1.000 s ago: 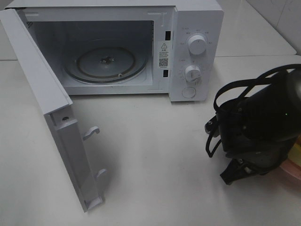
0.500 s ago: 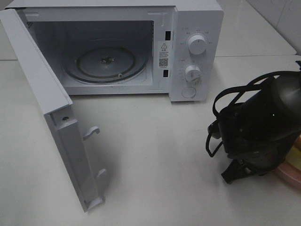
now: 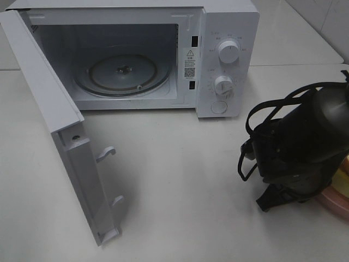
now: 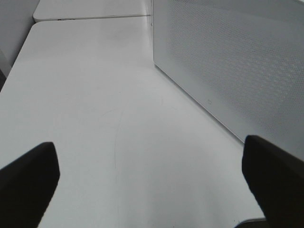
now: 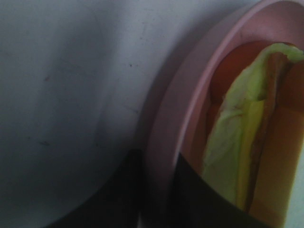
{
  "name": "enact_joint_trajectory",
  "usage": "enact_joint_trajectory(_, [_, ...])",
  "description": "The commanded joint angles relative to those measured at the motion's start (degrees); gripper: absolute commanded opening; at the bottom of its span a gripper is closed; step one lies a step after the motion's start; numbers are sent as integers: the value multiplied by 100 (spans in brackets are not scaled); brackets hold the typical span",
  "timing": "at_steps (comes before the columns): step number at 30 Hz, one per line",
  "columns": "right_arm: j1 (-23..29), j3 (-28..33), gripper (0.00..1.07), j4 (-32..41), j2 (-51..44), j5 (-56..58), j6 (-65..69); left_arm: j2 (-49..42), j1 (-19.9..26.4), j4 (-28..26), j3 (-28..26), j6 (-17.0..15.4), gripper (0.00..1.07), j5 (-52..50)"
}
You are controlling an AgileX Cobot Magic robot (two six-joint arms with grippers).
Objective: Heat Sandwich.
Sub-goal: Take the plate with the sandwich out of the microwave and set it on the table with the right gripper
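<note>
The sandwich point(image 5: 247, 142) lies on a round pink plate point(image 5: 173, 118), showing pale yellow-green and reddish-orange filling. My right gripper point(image 5: 159, 199) is down at the plate, one dark finger outside the rim and one inside it; whether they press on the rim does not show. From above, the right arm point(image 3: 305, 142) covers most of the plate point(image 3: 334, 203) at the table's right edge, and only a sliver of the sandwich point(image 3: 343, 177) shows. My left gripper point(image 4: 152, 190) stands open over bare table, nothing between its fingers.
The white microwave point(image 3: 229, 33) stands at the back with its door point(image 3: 54, 125) swung wide toward the front left. Its glass turntable point(image 3: 122, 73) carries nothing. The microwave's perforated side wall point(image 4: 228, 61) runs close beside my left gripper.
The right arm has shifted slightly right and lower over the plate. Its fingers have spread a little. The left gripper and the microwave have not moved.
</note>
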Motion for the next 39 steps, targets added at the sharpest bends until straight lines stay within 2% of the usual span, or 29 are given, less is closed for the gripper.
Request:
enact_joint_trajectory(1, [-29, -17, 28, -40, -80, -17, 69, -126, 11, 11, 17, 0, 101, -29])
enact_joint_trajectory(2, [-29, -17, 28, -40, -80, -17, 69, -126, 11, 11, 17, 0, 101, -29])
enact_joint_trajectory(6, [-29, -17, 41, 109, -252, -29, -149, -126, 11, 11, 17, 0, 101, -29])
enact_joint_trajectory(8, [-29, -17, 43, 143, -292, -34, -178, -126, 11, 11, 17, 0, 101, -29])
enact_joint_trajectory(9, [-29, -17, 49, 212, -424, -40, -275, -126, 11, 11, 17, 0, 101, -29])
enact_joint_trajectory(11, [-29, -17, 52, 252, -498, -40, -338, -126, 11, 11, 17, 0, 101, -29])
enact_joint_trajectory(15, [-29, -17, 70, 516, -888, -86, -808, -126, 11, 11, 17, 0, 101, -29])
enact_joint_trajectory(16, [-29, -17, 70, 516, -888, -86, -808, -126, 11, 11, 17, 0, 101, -29])
enact_joint_trajectory(18, [-29, -17, 80, 791, -1146, -160, -1238, -126, 11, 11, 17, 0, 101, -29])
enact_joint_trajectory(19, [-29, -17, 81, 877, -1226, -166, -1358, -126, 11, 11, 17, 0, 101, -29])
enact_joint_trajectory(30, [-29, -17, 80, 1931, -2418, -195, -2653, -126, 11, 11, 17, 0, 101, -29])
enact_joint_trajectory(34, [-29, -17, 79, 2790, -3083, -103, -3541, -126, 11, 11, 17, 0, 101, -29])
enact_joint_trajectory(39, [-23, -17, 78, 3449, -3759, -120, -4114, -126, 11, 11, 17, 0, 101, -29])
